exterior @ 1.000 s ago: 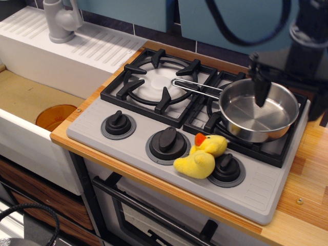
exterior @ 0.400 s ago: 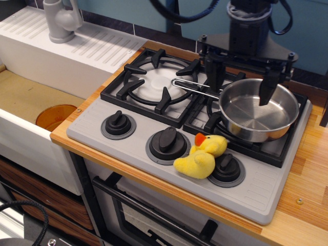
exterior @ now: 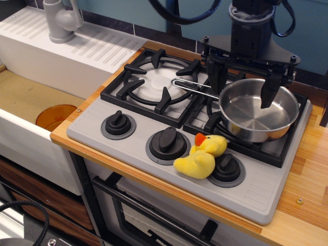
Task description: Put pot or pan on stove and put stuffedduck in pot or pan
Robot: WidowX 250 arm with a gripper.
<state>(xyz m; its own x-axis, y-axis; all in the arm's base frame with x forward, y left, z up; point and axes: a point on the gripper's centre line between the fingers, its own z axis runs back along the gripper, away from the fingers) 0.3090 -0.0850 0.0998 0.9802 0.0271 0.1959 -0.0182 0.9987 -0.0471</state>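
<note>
observation.image: one pan point(exterior: 259, 109), stainless, on right burner of stove point(exterior: 190, 129); inside empty; wire-loop handle points left toward left burner. One stuffedduck point(exterior: 201, 157), yellow, orange beak, lying on stove front panel, leaning on right knob point(exterior: 227, 169), near side of pan, outside it. Knobs: three. Grates: two. One gripper point(exterior: 241, 79) above pan's far rim, fingers spread wide, holding nothing; right finger tip over pan's interior. One sink point(exterior: 31, 102) at left, orange disc point(exterior: 55, 117) in basin. One faucet point(exterior: 61, 19) far left.
</note>
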